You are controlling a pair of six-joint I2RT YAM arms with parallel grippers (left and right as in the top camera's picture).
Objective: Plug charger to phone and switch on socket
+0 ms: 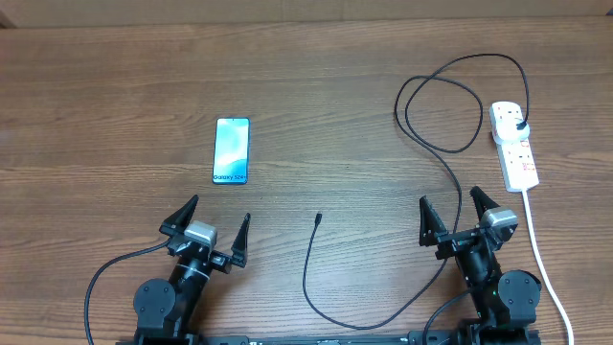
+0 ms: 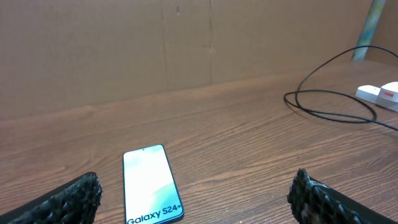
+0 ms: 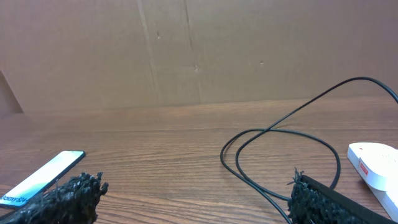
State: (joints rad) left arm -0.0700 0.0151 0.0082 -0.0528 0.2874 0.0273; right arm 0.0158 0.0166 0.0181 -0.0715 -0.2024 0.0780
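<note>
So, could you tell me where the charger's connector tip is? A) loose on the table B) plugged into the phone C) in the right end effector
A: the charger tip lies on the table, apart from the phone, with nothing gripping it.

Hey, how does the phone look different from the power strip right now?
The phone is dark-framed with a light blue screen; the power strip is white with red markings. The phone lies left of centre, the power strip near the right edge. Nothing is plugged into the phone, while the power strip has a black plug in its far end. Both lie flat on the table, untouched.
</note>
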